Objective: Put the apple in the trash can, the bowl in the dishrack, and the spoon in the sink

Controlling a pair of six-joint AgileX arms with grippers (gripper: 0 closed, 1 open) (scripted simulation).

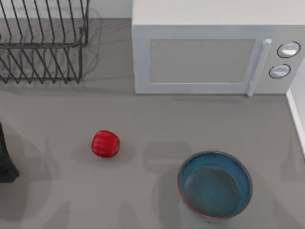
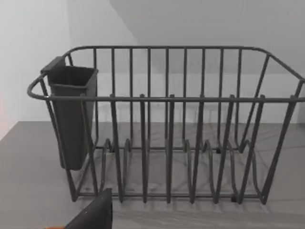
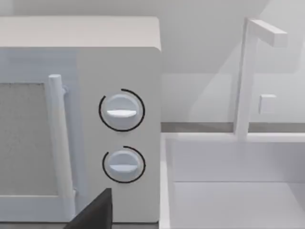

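Left wrist view: closest to lens, dark wedge of left gripper (image 2: 93, 214) at frame edge; grip state can't tell. Beyond it, dishrack (image 2: 167, 98) standing upright on grey table (image 2: 28, 181), dark wire bars and prongs, nothing in the slots. Dark grey utensil cup (image 2: 71, 119) hung inside one end of rack, touching top rail. White wall behind.

Right wrist view: same sort of dark wedge, right gripper (image 3: 93, 212), grip state can't tell. Facing white microwave (image 3: 119, 62), door shut, w/ vertical handle (image 3: 57, 138) and two round dials (image 3: 121, 110) stacked one over the other. Just beside microwave, white sink (image 3: 238, 200) w/ angular white faucet (image 3: 244, 76) rising from back rim.

Top view: adds the task items on table. Apple (image 1: 105, 143) lying left of centre, apart from all else, well in front of rack. Bowl (image 1: 214, 188) upright near front edge, right of centre, in front of microwave, nothing in it. Rack at back left, microwave back centre-right, not touching. Left arm (image 1: 7, 162) as dark shape at left edge, clear of apple. White strip of sink rim at far right.
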